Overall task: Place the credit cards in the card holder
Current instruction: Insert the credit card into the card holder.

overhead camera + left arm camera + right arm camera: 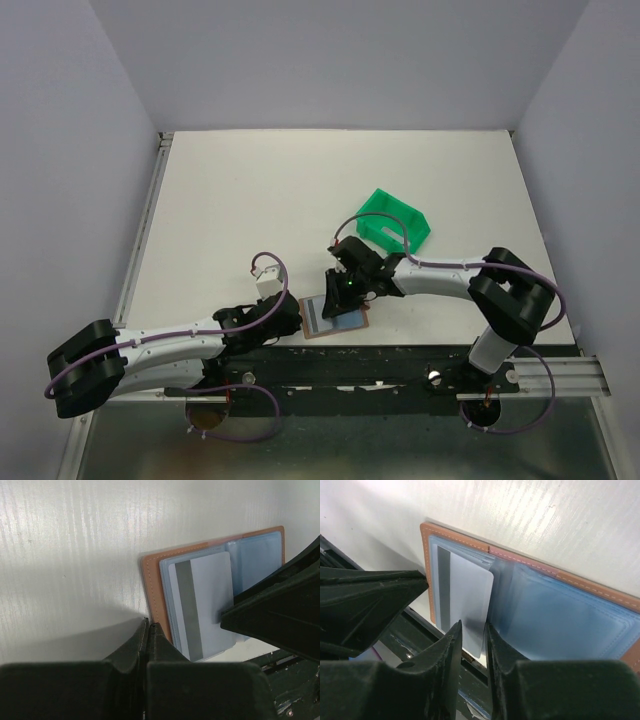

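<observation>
Right tool (472,626) stands narrow, tips straddling the right edge of the credit card (465,592) on the open card holder (560,577) at the counter's (300,190) lower centre, I judge to slide it into a sleeve, while the left tool (147,625), closed empty, seems to brace the leather edge.

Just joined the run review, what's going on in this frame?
Both arms are working on an open tan card holder. The left fingers are shut, with their tips at its leather edge, probably steadying it. The right fingers stand narrowly apart at the right edge of a grey-striped card, which lies over the blue sleeves. I can't tell whether they pinch it. A green bin sits behind, untouched.
</observation>
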Robot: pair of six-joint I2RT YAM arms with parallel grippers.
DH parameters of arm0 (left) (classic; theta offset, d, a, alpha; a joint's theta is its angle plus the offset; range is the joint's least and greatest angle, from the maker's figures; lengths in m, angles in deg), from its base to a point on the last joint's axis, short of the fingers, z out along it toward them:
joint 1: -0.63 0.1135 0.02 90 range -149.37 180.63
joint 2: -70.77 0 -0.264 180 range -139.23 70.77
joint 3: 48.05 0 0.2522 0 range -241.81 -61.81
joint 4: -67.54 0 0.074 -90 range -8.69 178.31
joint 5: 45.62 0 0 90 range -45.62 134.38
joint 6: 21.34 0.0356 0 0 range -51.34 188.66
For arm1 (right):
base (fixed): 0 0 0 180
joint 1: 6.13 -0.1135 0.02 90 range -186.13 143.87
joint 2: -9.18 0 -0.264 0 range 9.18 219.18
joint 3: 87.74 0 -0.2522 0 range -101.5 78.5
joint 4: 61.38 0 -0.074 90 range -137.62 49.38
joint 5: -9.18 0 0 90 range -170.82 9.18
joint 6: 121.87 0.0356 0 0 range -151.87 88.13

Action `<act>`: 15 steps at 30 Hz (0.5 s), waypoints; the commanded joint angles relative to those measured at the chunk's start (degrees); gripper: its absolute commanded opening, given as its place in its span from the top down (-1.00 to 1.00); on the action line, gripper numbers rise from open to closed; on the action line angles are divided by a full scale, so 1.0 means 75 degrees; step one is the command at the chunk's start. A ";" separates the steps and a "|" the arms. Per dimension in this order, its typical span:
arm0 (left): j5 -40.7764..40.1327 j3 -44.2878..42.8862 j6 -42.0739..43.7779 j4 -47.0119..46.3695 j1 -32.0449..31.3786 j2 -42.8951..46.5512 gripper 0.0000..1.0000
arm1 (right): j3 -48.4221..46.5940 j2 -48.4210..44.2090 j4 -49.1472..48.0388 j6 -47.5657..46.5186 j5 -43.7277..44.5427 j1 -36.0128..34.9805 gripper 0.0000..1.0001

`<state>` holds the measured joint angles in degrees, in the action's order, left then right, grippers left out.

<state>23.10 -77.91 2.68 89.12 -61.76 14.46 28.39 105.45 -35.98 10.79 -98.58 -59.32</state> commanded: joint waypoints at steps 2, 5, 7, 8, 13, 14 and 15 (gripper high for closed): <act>0.0165 0.0131 0.0019 0.0130 -0.0048 0.0009 1.00 | 0.0001 -0.0226 -0.0253 -0.0156 0.0069 -0.0057 0.27; 0.0165 0.0166 0.0019 0.0142 -0.0048 0.0067 1.00 | -0.0022 -0.0483 0.0216 -0.0296 0.0468 -0.0045 0.21; 0.0153 0.0177 0.0019 0.0142 -0.0048 0.0102 1.00 | -0.0116 -0.0566 0.0567 -0.0343 0.0691 -0.0068 0.20; 0.0153 0.0178 0.0019 0.0153 -0.0048 0.0091 1.00 | -0.0162 -0.0578 0.0697 -0.0378 0.0808 -0.0057 0.20; 0.0153 0.0189 -0.0016 0.0165 -0.0048 0.0114 1.00 | -0.0233 -0.0543 0.0980 -0.0390 0.0962 -0.0056 0.19; 0.0153 0.0189 -0.0016 0.0154 -0.0048 0.0102 1.00 | -0.0233 -0.0508 0.0956 -0.0390 0.0950 -0.0068 0.19; 0.0153 0.0189 -0.0016 0.0153 -0.0048 0.0102 1.00 | -0.0245 -0.0485 0.0933 -0.0367 0.0903 -0.0045 0.21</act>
<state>23.19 -77.67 2.62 89.12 -61.76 14.85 27.93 102.11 -31.39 8.73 -93.88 -59.34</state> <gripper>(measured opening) 0.023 0.405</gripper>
